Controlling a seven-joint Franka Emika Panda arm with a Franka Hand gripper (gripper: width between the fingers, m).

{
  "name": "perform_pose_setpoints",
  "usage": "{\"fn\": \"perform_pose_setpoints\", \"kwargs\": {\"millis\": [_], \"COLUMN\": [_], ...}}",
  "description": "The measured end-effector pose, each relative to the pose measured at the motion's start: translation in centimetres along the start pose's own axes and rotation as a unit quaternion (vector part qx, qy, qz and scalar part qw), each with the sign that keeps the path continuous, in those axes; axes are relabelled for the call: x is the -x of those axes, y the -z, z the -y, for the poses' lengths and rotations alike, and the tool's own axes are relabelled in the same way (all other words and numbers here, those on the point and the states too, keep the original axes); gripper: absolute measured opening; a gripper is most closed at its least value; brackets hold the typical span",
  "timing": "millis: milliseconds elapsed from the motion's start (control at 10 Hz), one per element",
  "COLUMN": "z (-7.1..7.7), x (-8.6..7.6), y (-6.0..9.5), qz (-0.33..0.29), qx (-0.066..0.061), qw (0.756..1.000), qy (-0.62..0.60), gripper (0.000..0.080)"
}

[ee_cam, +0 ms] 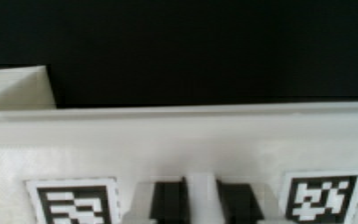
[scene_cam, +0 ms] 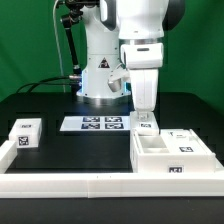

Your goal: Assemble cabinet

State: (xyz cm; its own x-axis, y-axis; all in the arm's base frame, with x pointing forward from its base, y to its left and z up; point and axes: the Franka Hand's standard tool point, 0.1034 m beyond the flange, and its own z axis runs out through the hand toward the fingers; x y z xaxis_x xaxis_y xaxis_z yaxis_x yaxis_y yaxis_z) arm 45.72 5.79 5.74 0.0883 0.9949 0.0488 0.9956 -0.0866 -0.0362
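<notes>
**Panda arm's tool is hanging over the rear of the cabinet on the black desk.**

The tool is pointing straight down at a separate tagged white part at the cabinet's rear, and the open tray is lying just below it on the camera's side. In the blurred wrist view, what look like two dark fingers are standing close together with a thin white strip between them. They are right against a white cabinet panel that is showing a tag on either side of them. Whether the tool has hold of that strip cannot be told. A loose tagged box is sitting well apart from the tool, toward the exterior view's left. The marker board is lying between box and tool. A white rail is running along the desk's near edge.
</notes>
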Motion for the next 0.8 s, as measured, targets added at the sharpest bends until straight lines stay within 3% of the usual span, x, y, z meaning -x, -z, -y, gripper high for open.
{"fn": "perform_pose_setpoints", "kwargs": {"millis": [300,400,800], "z": [-0.05,-0.54,-0.88], "x": [-0.13,-0.28,-0.63], "y": [-0.29,-0.26,-0.22], "qz": [-0.001,-0.004,-0.007], "qx": [-0.004,0.004,0.011], "qw": [1.0,1.0,1.0], "qy": [-0.001,-0.002,-0.001], "gripper": [0.0071,0.0071,0.0071]}}
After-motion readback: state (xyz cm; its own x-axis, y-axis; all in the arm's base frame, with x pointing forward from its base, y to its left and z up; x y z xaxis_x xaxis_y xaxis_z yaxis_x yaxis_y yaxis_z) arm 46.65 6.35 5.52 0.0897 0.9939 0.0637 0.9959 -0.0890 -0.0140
